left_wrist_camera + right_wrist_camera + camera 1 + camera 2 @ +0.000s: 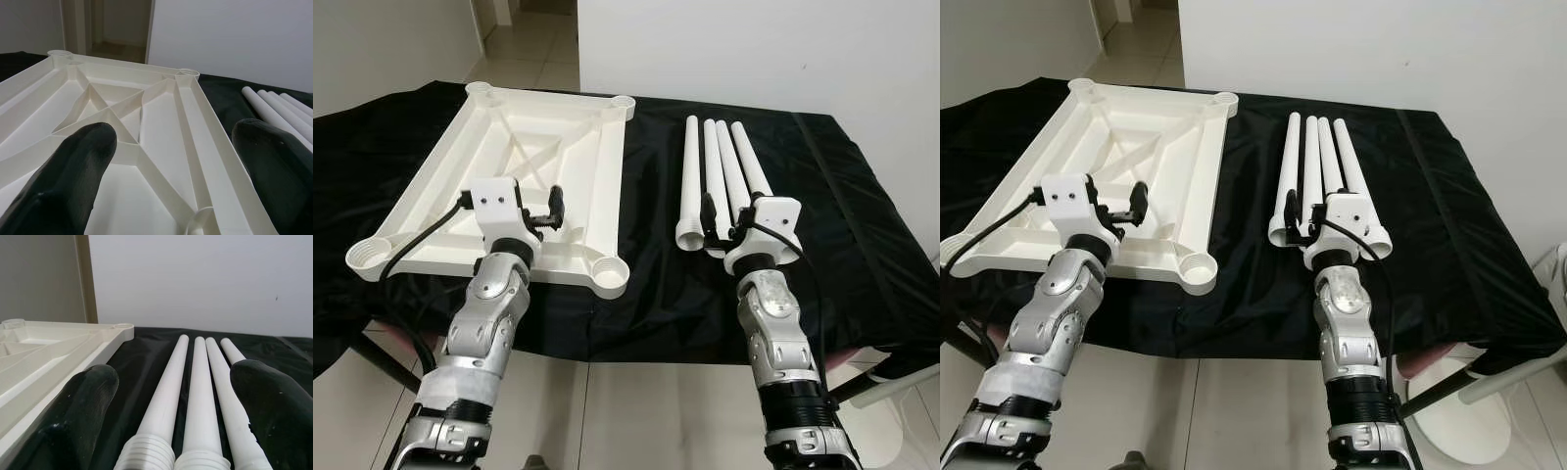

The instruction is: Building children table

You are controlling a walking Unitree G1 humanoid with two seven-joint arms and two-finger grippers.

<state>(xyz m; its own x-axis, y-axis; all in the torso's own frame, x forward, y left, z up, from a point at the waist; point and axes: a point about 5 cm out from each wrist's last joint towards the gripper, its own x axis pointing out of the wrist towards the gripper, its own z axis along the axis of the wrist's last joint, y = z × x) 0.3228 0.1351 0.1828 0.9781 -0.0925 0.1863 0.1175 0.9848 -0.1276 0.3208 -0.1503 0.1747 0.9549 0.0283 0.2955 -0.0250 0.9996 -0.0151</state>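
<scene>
Left tool (pixel 168 171), two long black fingers on a silver arm, hovers with its fingers spread wide over the near edge of the white ribbed plastic tabletop (pixel 524 147), gripping nothing. That tabletop lies upside down on the left half of the table, which is draped in a black cloth (pixel 862 225); its underside faces up, showing crossed stiffening ribs and a round leg socket (pixel 610 275) at each corner. In the left wrist view one black finger (pixel 73 181) stands over the ribbed panel while the other (pixel 276 166) stands beyond the tabletop's right rim, above the cloth.

Right tool (pixel 171 416), likewise spread wide and empty, is poised at the near, threaded ends of four white tapered plastic legs (pixel 720 176). The legs lie side by side, touching or nearly so, on the right half of the table, well apart from the tabletop, their narrow ends pointing away from the robot toward the white wall (pixel 754 49). In the right wrist view the threaded collars of the legs (pixel 146 455) sit between the two fingers, one finger (pixel 80 416) over the bare cloth between tabletop and legs, the other (pixel 274 411) over the outermost leg. Whether the fingers touch a leg cannot be told. Pale floor tiles (pixel 636 411) show beneath the table's near edge.
</scene>
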